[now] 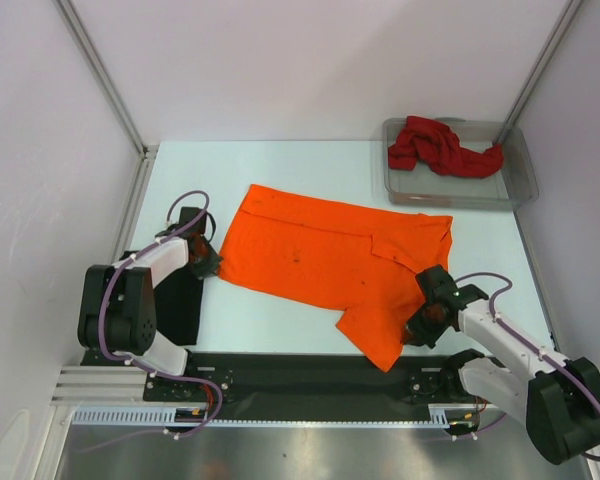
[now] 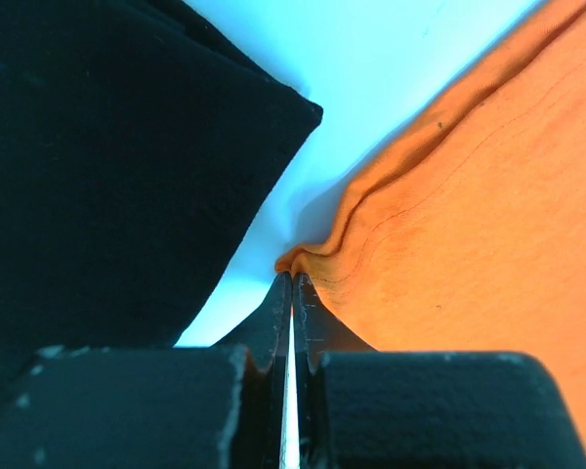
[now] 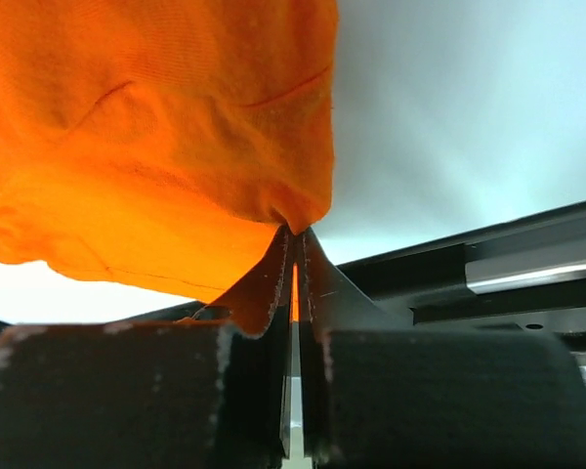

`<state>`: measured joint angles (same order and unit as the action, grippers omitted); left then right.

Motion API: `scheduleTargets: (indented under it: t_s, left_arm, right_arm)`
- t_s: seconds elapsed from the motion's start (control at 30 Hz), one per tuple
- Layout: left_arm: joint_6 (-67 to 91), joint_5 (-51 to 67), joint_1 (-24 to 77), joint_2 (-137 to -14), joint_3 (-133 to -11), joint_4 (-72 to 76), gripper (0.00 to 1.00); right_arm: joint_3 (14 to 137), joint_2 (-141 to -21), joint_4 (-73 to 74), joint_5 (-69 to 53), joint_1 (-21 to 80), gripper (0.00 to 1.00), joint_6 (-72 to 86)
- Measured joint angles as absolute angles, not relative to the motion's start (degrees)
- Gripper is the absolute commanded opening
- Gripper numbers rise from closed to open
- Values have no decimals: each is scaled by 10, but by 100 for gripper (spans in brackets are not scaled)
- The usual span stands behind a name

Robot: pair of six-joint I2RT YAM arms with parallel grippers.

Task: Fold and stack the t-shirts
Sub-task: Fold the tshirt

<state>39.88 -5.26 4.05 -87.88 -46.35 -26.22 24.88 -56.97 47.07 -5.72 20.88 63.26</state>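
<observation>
The orange t-shirt point(image 1: 320, 255) lies spread across the middle of the table, its right part folded over toward the near edge. My left gripper point(image 1: 206, 262) is shut on its left edge; the left wrist view shows the orange t-shirt point(image 2: 469, 225) bunched at my closed tips point(image 2: 293, 278). My right gripper point(image 1: 420, 322) is shut on the near right part; the orange t-shirt point(image 3: 156, 147) hangs pinched at my tips point(image 3: 293, 233). A black t-shirt point(image 1: 180, 300) lies folded by the left arm, seen as dark cloth point(image 2: 107, 166). A dark red t-shirt point(image 1: 440, 147) sits crumpled in the tray.
A clear grey plastic tray point(image 1: 515, 185) stands at the back right corner. A black rail point(image 1: 300, 375) runs along the near edge between the arm bases. White walls with metal posts close in the table at the back and sides.
</observation>
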Motion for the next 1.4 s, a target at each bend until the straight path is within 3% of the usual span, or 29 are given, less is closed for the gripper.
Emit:
scheduleTargets:
  t_s: [0.47,0.67,1.13,1.4]
  left_arm:
    - [387,-53,37,-872,-462,-262,0]
    - [370,-48,37,-872,-467,-272,0]
    - [364,-32,37,-878,-529,-298,0]
    - [359,-26,37,-958,-642,-314,0]
  right_arm:
    - [253,-510,527,-29,207,0,627]
    - [333,-520,563,4,181,0,593]
    - [426,-604,559,10,89,0,486]
    - [512,-700,530,-11,21,0,402]
